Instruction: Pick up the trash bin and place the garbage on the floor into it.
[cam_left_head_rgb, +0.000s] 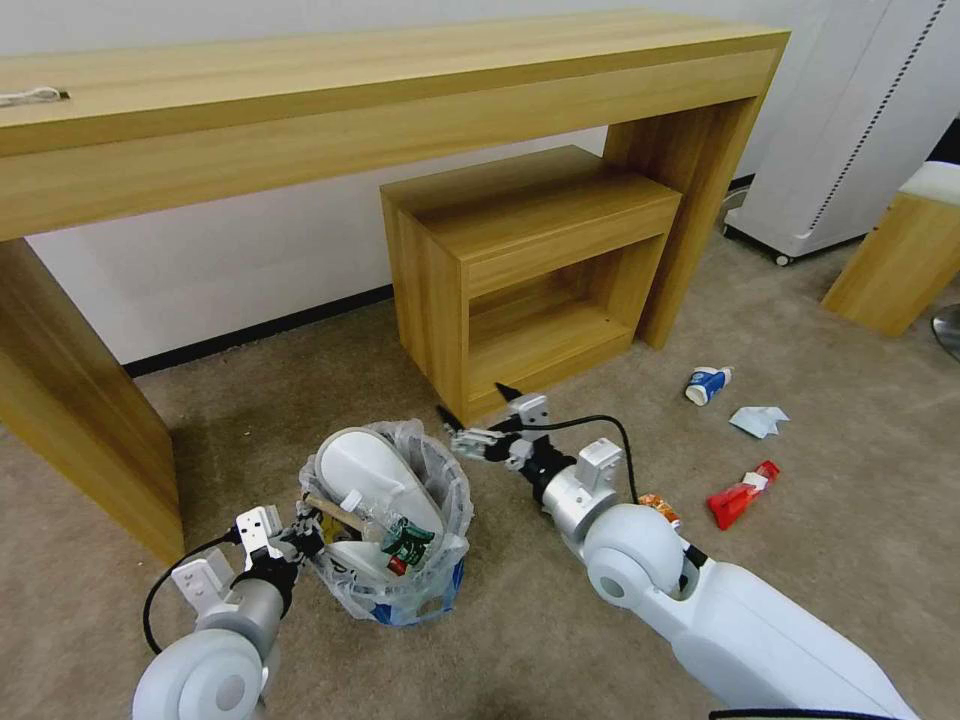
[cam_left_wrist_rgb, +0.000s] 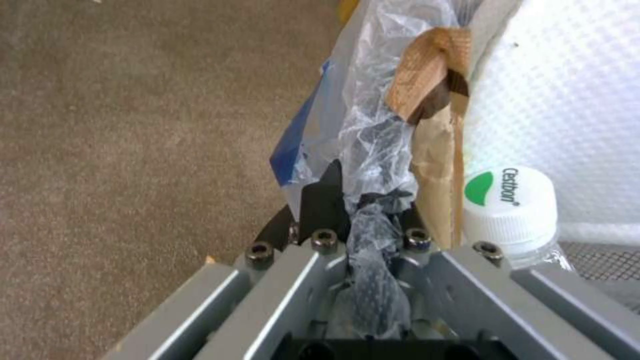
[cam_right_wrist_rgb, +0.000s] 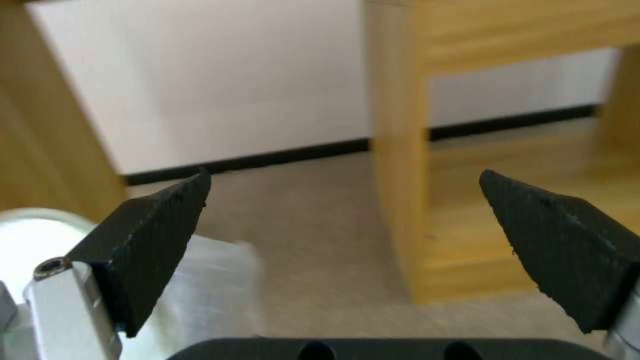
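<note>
Open floor (cam_left_head_rgb: 830, 560) is lying to the right of the wooden cabinet (cam_left_head_rgb: 520, 270); the cabinet itself is blocking passage just beyond the spread right claw (cam_left_head_rgb: 478, 415).

A long wooden bench (cam_left_head_rgb: 380, 90) spans the wall beyond the right pincer (cam_left_head_rgb: 480, 415), its thick legs standing to either side. A low wooden cabinet (cam_left_head_rgb: 520, 270) with one open shelf sits tucked under it, just ahead of that pincer. A black skirting strip (cam_left_head_rgb: 260, 335) runs along the white wall (cam_left_head_rgb: 230, 250). Well off to the pincer's right stand a white appliance on castors (cam_left_head_rgb: 850, 130) and a wooden stool with a pale top (cam_left_head_rgb: 905, 250).
</note>
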